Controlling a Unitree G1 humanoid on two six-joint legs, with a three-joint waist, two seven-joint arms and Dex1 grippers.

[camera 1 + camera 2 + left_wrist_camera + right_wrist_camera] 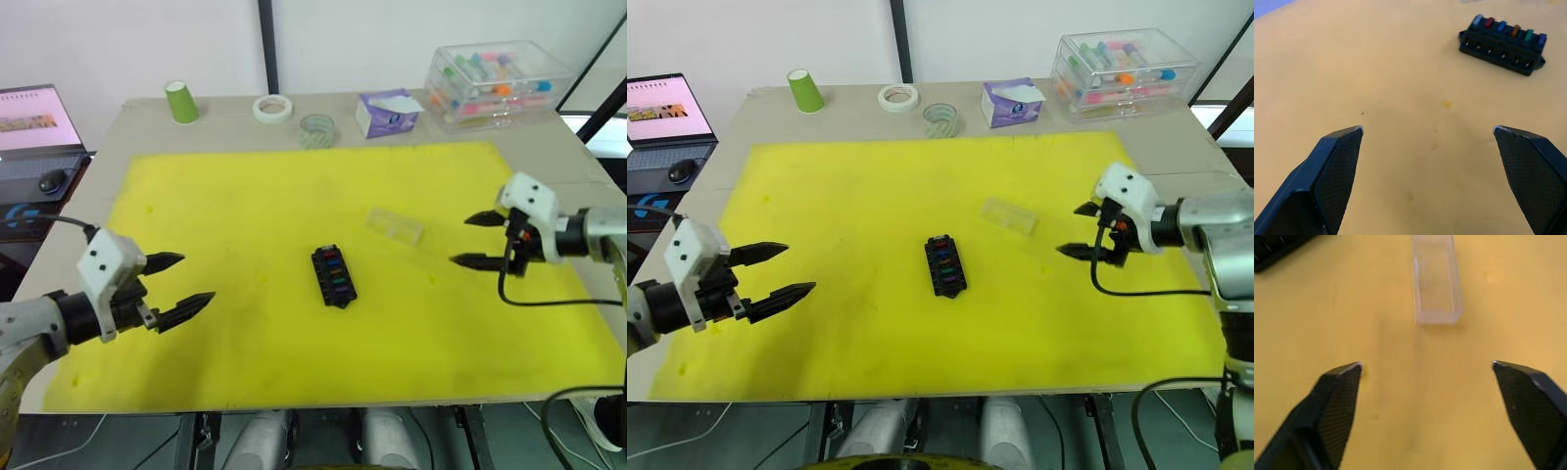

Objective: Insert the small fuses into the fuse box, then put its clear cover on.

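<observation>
Black fingers of the left gripper stand wide apart with nothing between them, hovering over the near left part of the yellow mat. Well to its right, near the mat's middle, lies the fuse box, a small black rectangular block whose long axis runs from near to far, tilted slightly so its far end leans left. Along its top sits a single row of 6 small fuses, clear, red, blue, brownish, teal and blue in the left wrist view, all seated in slots. Just beyond and right of the block, apart from it, the clear cover lies flat, a transparent oblong angled across the mat. Farther right, the right gripper is spread wide and empty, pointing toward the cover.
</observation>
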